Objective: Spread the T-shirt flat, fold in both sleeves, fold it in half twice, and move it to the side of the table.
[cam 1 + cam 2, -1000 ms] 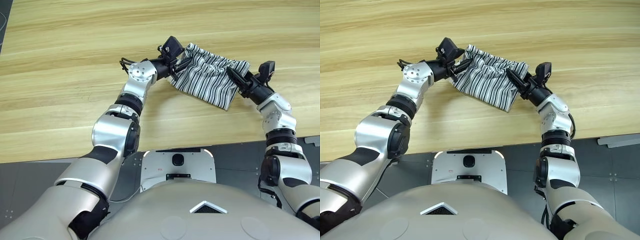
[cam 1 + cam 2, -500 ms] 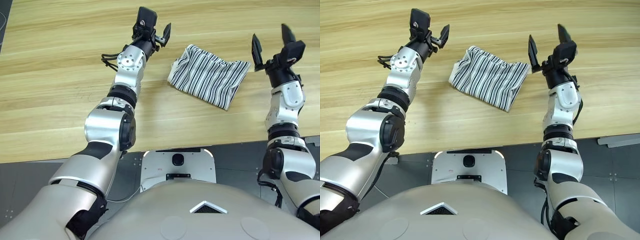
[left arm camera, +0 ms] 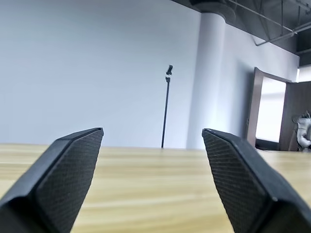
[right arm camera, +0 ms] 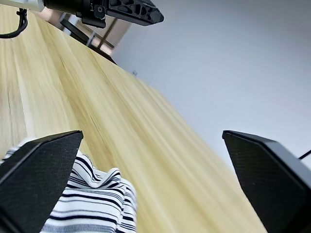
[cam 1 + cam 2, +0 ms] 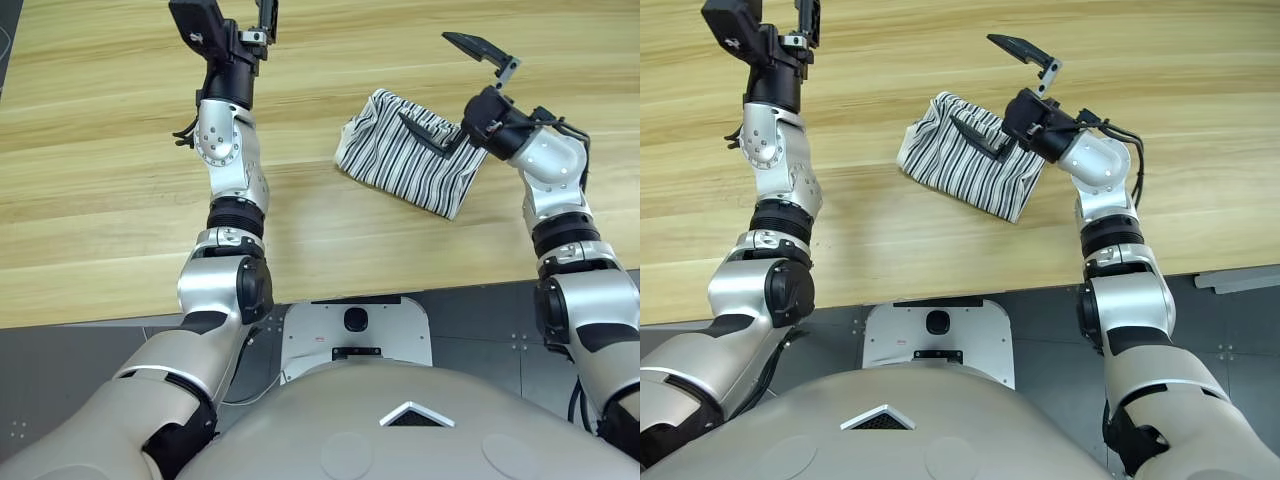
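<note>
The black-and-white striped T-shirt (image 5: 385,152) lies folded into a small bundle on the wooden table (image 5: 110,170), right of centre. My right gripper (image 5: 455,90) hangs open and wide just above the bundle's right part, holding nothing. The right wrist view has the striped cloth (image 4: 92,206) below the spread fingertips (image 4: 48,155). My left gripper (image 5: 250,12) is raised high at the far left, well away from the shirt, open and empty. Its pads (image 3: 68,170) point over the tabletop toward the room's far wall.
Bare wood surrounds the bundle on all sides. The table's near edge (image 5: 330,295) runs just in front of my torso. In the right wrist view, the left arm's gripper (image 4: 131,10) shows far off.
A second ago both grippers were at the bundle's left and right edges. They have let go and lifted; the left arm swung up and away, the right gripper turned over the shirt.
</note>
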{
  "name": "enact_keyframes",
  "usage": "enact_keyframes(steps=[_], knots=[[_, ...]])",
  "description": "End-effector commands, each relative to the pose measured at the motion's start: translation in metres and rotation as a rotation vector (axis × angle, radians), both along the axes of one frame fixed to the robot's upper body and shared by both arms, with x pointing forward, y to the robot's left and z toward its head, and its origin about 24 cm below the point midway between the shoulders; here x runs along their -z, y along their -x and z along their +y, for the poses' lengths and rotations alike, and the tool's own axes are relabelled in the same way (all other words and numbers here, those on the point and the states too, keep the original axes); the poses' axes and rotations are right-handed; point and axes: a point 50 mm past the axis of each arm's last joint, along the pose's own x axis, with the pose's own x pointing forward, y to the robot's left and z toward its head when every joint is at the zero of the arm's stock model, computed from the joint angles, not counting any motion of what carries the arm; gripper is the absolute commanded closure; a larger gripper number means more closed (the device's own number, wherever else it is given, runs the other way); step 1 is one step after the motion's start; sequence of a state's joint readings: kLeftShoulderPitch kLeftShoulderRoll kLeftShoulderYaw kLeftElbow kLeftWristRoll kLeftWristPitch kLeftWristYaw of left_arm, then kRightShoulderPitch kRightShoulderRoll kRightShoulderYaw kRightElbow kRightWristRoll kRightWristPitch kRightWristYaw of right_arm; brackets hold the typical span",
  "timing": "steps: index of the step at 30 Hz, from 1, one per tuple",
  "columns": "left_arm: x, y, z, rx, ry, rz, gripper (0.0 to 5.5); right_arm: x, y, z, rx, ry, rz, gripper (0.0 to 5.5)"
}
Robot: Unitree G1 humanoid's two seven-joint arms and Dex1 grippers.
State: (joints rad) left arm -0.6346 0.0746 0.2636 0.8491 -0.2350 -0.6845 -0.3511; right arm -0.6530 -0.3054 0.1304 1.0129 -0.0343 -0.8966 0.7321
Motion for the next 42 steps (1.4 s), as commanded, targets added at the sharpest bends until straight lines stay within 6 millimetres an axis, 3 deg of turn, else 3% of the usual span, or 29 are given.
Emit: enact_keyframes(steps=[1,5,8,14,20,27,33,37,42], knots=[[-0.013,0.015,0.016,-0.050,0.027,-0.084,1.69,0.017,-0.014,0.017,0.047,-0.019,0.230,0.01],[-0.013,0.020,0.018,-0.067,0.044,-0.080,1.69,0.042,-0.010,0.031,0.024,-0.056,0.486,0.01],[-0.011,0.022,0.017,-0.072,0.051,-0.068,1.69,0.056,-0.011,0.030,0.115,-0.071,0.622,0.01],[-0.010,0.024,0.017,-0.079,0.052,-0.060,1.69,0.087,-0.002,0.008,0.357,-0.006,0.794,0.01],[-0.013,0.025,0.020,-0.101,0.050,-0.075,1.69,0.091,-0.006,-0.021,0.609,-0.045,0.826,0.01],[-0.018,0.028,0.026,-0.135,0.043,-0.101,1.69,0.071,-0.015,-0.089,1.046,-0.163,0.714,0.01],[-0.018,0.030,0.034,-0.168,0.042,-0.104,1.69,0.050,-0.007,-0.150,1.370,-0.276,0.570,0.01],[-0.016,0.030,0.039,-0.187,0.040,-0.093,1.69,0.031,-0.012,-0.162,1.414,-0.397,0.463,0.01],[-0.010,0.030,0.040,-0.198,0.033,-0.081,1.69,-0.008,-0.026,-0.155,1.304,-0.525,0.193,0.01]])
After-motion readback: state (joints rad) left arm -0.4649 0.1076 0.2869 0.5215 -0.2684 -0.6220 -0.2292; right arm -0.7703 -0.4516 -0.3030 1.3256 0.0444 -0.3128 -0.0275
